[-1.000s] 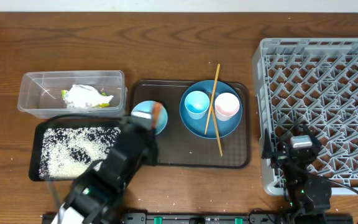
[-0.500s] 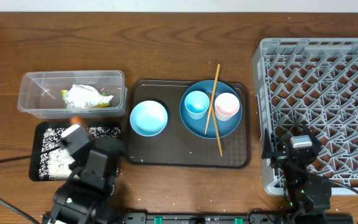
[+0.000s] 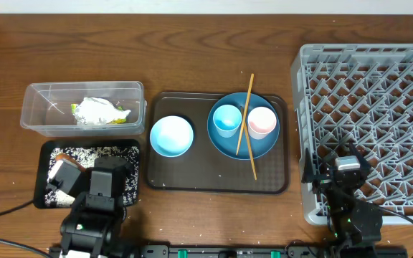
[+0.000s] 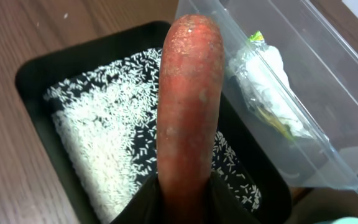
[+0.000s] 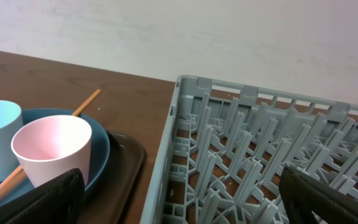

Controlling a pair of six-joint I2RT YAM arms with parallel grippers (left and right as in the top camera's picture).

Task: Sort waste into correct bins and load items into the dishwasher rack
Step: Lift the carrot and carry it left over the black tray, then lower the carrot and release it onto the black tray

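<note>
My left gripper [image 3: 64,166] is shut on the small orange carrot [image 4: 188,106] and holds it over the black tray [image 3: 133,188], where loose white rice [image 4: 98,137] lies. Behind it, the clear tub [image 3: 41,118] holds the crumpled wrapper [image 3: 100,111]. The pale blue bowl [image 3: 171,135] stands on the brown serving tray [image 3: 192,183]. The blue plate [image 3: 244,147] carries the light blue cup [image 3: 227,120], the white-pink cup [image 3: 262,122] and the chopsticks [image 3: 246,107]. My right gripper [image 5: 182,208] stands open and holds nothing at the front left corner of the dishwasher rack [image 3: 378,93].
The grey rack fills the right side of the table and its left rim [image 5: 166,155] runs close to the serving tray's right edge [image 5: 132,158]. Bare wood lies behind the tub and the tray.
My left arm has swung left with the carrot, from the pale blue bowl to above the black tray. The bowl now shows fully. The right arm has not moved.
</note>
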